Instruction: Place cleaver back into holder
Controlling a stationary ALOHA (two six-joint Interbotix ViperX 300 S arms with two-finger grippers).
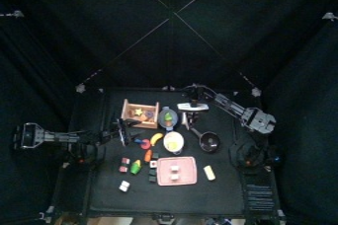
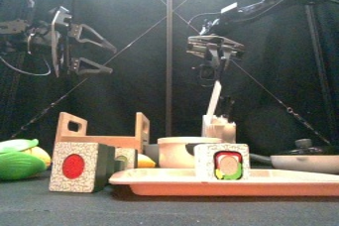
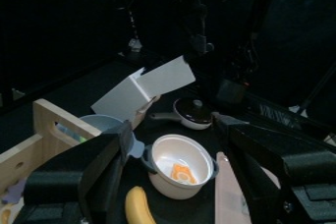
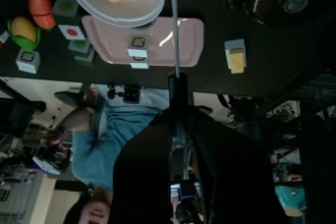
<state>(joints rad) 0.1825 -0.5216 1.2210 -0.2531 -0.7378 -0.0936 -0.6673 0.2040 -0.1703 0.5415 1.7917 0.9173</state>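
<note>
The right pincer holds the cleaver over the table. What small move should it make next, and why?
Probably lower the right pincer slowly, straight down. In the front view the cleaver hangs at a slant in its grip, its tip just above the pale holder. I cannot tell whether they line up in depth, so a small correction may come first.

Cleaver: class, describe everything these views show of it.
The cleaver is a small, flat, whitish-grey blade that looks like plastic. It is broad in the left wrist view and thin edge-on from the front. It hangs at a slant in the air, gripped at its top by the right end effector, above the table's things.
</note>
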